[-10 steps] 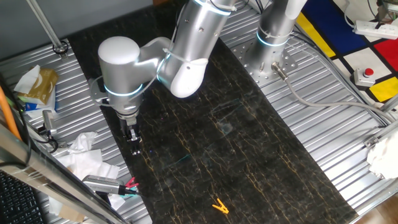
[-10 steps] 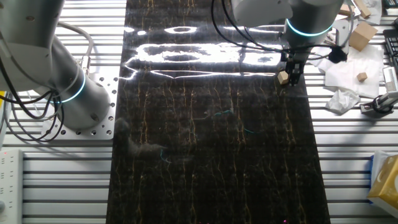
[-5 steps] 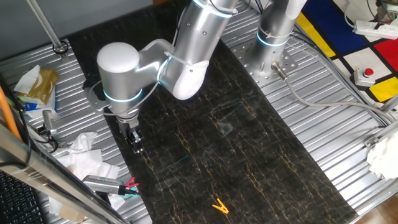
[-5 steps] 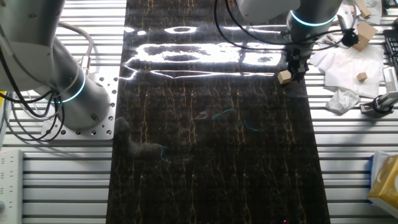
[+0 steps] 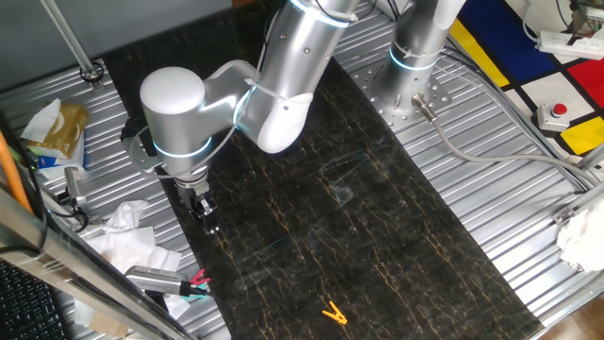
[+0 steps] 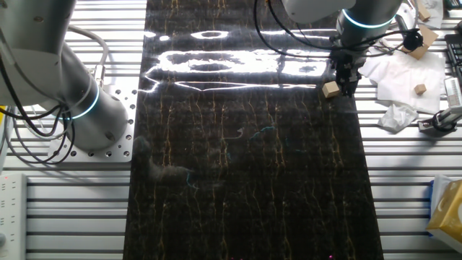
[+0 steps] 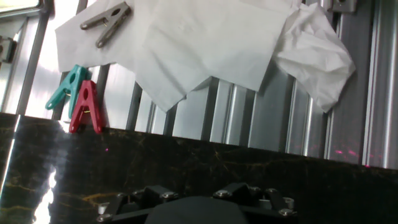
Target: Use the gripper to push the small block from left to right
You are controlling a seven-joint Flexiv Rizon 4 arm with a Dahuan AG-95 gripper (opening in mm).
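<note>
The small block (image 6: 330, 89) is a tan wooden cube at the right edge of the black marbled mat (image 6: 245, 180). My gripper (image 6: 348, 85) hangs from the silver arm with its black fingers down at the mat. It stands just right of the block, touching or nearly touching it. The fingers look pressed together with nothing between them. In the one fixed view the gripper (image 5: 207, 219) sits at the mat's left edge and the block does not show. The hand view shows only the gripper's black base, not the fingertips.
White tissues (image 6: 404, 76) with loose wooden blocks (image 6: 419, 89) lie on the ribbed metal beside the gripper. Red and teal clips (image 7: 84, 102) and a grey clip (image 7: 106, 22) lie close by. A yellow clip (image 5: 332, 313) rests on the mat. The second arm's base (image 5: 412, 57) stands at the back.
The arm's wrist and elbow have shifted a little towards the mat's edge. The gripper has turned slightly in place at the block's side, and the block has barely moved.
</note>
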